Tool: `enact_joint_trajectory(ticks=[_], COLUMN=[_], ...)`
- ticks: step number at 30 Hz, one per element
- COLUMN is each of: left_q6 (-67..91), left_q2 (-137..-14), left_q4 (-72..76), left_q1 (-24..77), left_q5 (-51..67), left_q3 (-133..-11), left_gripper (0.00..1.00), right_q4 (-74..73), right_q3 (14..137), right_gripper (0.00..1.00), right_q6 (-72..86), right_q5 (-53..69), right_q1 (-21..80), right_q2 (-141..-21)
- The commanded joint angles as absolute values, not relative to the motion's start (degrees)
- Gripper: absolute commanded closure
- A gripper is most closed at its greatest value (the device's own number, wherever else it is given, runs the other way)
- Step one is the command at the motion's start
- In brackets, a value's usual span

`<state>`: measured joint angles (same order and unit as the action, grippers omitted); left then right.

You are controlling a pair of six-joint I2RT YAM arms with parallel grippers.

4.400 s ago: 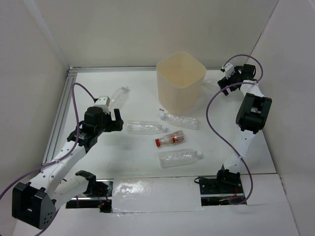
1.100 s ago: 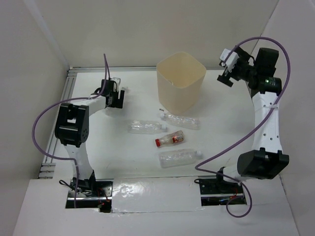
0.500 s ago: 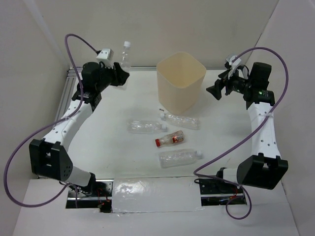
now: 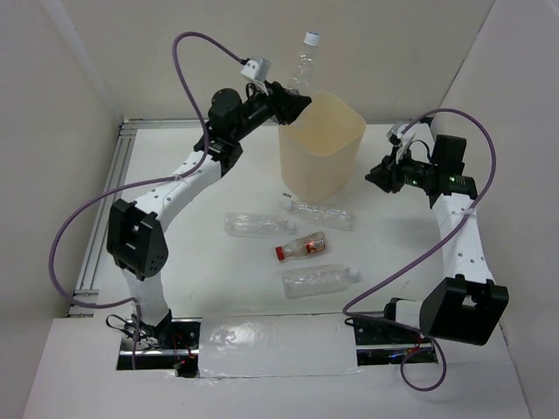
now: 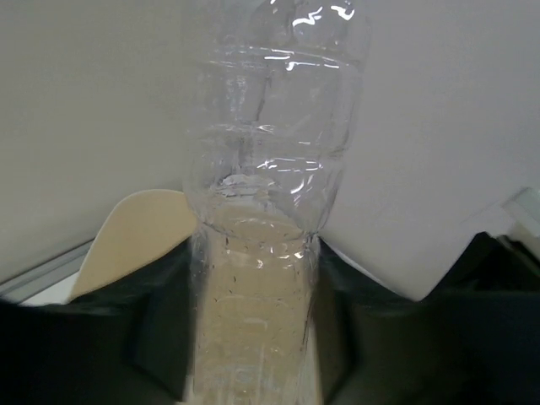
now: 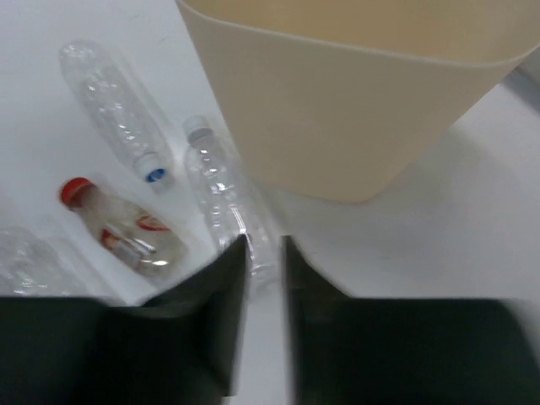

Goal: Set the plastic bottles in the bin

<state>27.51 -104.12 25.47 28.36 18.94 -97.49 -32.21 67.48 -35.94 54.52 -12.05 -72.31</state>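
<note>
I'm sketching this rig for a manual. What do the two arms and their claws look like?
The left arm and right arm have white links with bulky black joint housings. A loose purple cable loops along each, and a small white camera block sits at each wrist. The left claw and right claw are black, with two flat, straight-edged fingers.

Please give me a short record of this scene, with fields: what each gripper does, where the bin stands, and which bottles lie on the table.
left gripper: shut on the held bottle, which is clear, upright, cap up, above the bin's far-left rim
right gripper: jaws nearly together, holding nothing, beside the bin's right wall
bin: upright, at the far middle of the table
lying clear bottles: three, at, in front of the bin
red-capped bottle: lying among them
not yet in the bin: the four lying bottles and the held one
</note>
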Motion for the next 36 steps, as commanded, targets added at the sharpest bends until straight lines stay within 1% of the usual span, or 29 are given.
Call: enact_joint_trajectory(ticks=[1,2,4,5,6,9,11,14,16,17,20,21,23,24,25,26,27,28,29,30,32,35,36], left_q6=[27.52,26.90,26.37,26.37,26.37,26.37,25.23,23.83,22.86,22.07,18.29,16.98,15.39,14.68,14.68,14.68,14.16,14.15,14.15,14.15,14.15,12.58,12.57], left_q2=[-107.57,-109.75,-111.96,-112.93,-114.68,-117.06,-117.59,-116.29,-114.18,-110.95,-103.65,-97.79,-91.70,-88.62,-82.85,-79.92,-77.37,-72.38,-70.07,-67.96,-62.70,-58.90,-58.89], left_q4=[35.33,34.72,33.49,33.49,32.70,30.42,28.40,27.69,25.76,24.97,18.74,17.15,13.38,12.32,11.00,9.59,6.88,5.55,4.23,2.13,-0.08,-4.56,-4.57], left_q1=[30.58,31.63,31.64,32.25,32.26,32.78,32.78,32.78,32.78,32.78,32.78,32.78,32.78,32.78,32.78,32.78,32.78,33.31,33.31,33.31,34.01,35.15,35.16], left_q5=[12.16,11.17,11.16,11.16,11.16,10.02,10.02,9.49,8.88,8.18,6.07,4.32,2.64,0.37,-0.87,-1.75,-3.67,-4.91,-6.05,-7.54,-9.31,-10.63,-10.63], left_q3=[-100.80,-102.64,-104.76,-106.94,-108.01,-112.93,-116.08,-116.89,-115.85,-114.88,-106.90,-100.35,-92.33,-84.02,-79.93,-76.06,-68.72,-65.25,-62.00,-56.13,-51.53,-44.32,-44.30], left_gripper=[0.51,0.33,0.29,0.24,0.13,0.00,0.00,0.00,0.00,0.00,0.00,0.01,0.03,0.03,0.03,0.03,0.01,0.01,0.01,0.01,0.01,0.01,0.01], right_q4=[-32.78,-32.78,-32.78,-32.78,-33.31,-33.83,-33.84,-33.84,-33.84,-33.84,-32.61,-31.30,-27.69,-27.69,-27.16,-26.11,-24.89,-20.70,-17.78,-15.14,-12.58,-11.52,-11.51], right_q3=[66.01,65.14,63.73,63.02,61.71,58.73,57.40,55.55,54.94,54.15,52.12,51.51,50.19,50.19,50.19,50.71,50.71,49.93,49.40,48.79,48.78,48.78,48.78], right_gripper=[0.47,0.40,0.26,0.23,0.18,0.12,0.10,0.09,0.09,0.09,0.09,0.09,0.09,0.09,0.09,0.09,0.07,0.05,0.04,0.04,0.04,0.04,0.04], right_q6=[-37.44,-37.44,-38.32,-40.32,-41.56,-46.92,-51.04,-56.40,-59.92,-62.81,-68.19,-68.90,-69.52,-71.61,-72.24,-72.25,-72.25,-71.55,-70.24,-67.96,-67.94,-69.86,-69.87], right_q5=[56.34,56.34,55.82,55.81,55.81,55.81,55.28,53.88,53.17,51.96,49.32,48.35,46.50,45.10,44.48,43.78,42.29,41.23,38.70,37.80,36.39,33.94,33.14], right_q1=[-12.30,-12.30,-12.30,-12.30,-12.30,-12.30,-11.78,-10.55,-9.06,-8.36,-5.11,-3.27,-1.50,-0.10,0.70,1.40,2.02,2.89,3.42,3.95,4.65,6.06,6.06], right_q2=[-69.26,-69.26,-68.64,-68.64,-68.64,-68.64,-68.64,-70.13,-71.19,-71.80,-74.44,-75.75,-77.42,-78.48,-80.92,-82.17,-84.27,-84.98,-85.51,-86.30,-87.62,-91.92,-91.93])
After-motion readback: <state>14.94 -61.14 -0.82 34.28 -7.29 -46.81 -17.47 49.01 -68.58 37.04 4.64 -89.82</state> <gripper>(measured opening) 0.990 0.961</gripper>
